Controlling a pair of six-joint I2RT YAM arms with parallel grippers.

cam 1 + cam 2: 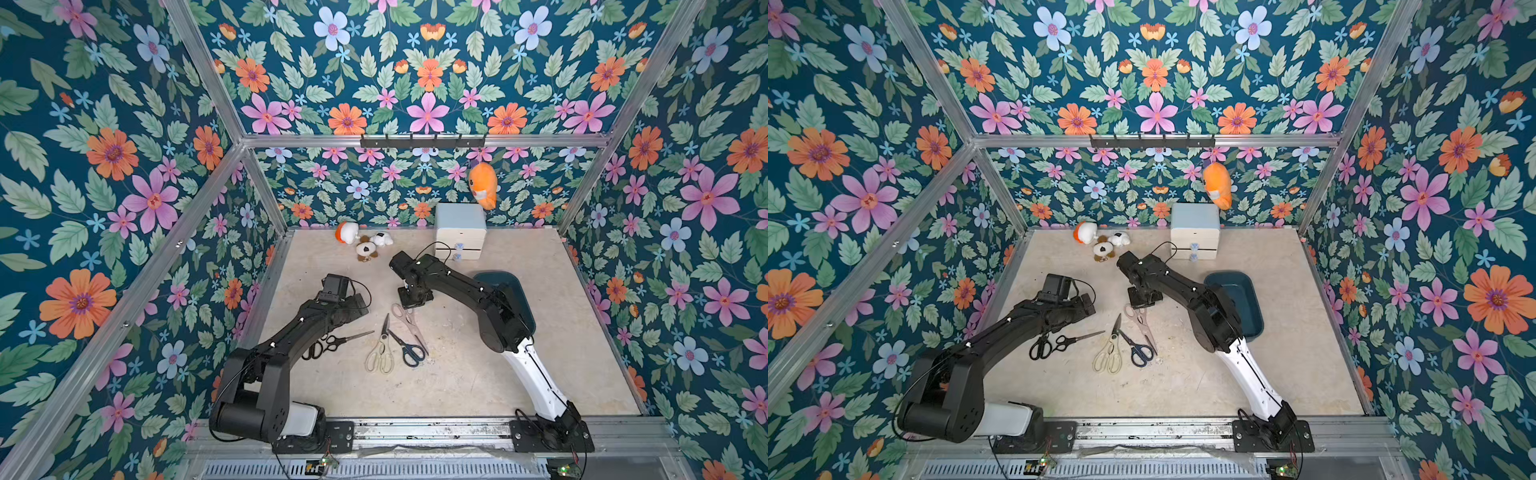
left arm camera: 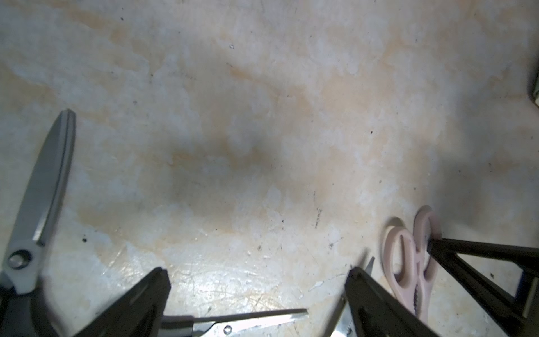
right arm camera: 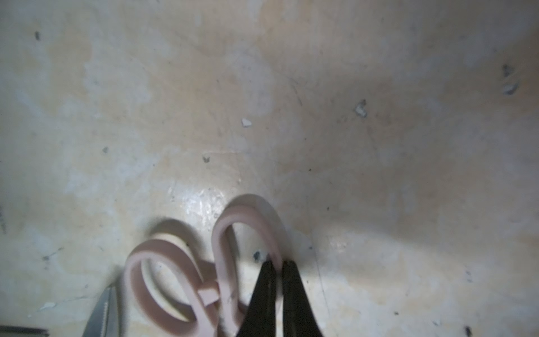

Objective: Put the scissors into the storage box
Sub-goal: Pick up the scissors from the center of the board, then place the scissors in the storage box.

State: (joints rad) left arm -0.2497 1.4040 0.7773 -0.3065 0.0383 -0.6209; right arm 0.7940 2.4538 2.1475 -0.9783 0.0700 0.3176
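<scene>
White cabinet [image 1: 460, 226], three plush toys [image 1: 366, 249], hanging orange plush [image 1: 483, 185]

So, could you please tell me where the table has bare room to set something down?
Bare: the front strip between the scissors and the front rail; the stretch between the storage box and the right wall; the back-left corner beside the plush toys. Crowded: the middle, where scissors lie between the left arm and right arm, and near the white cabinet.
</scene>
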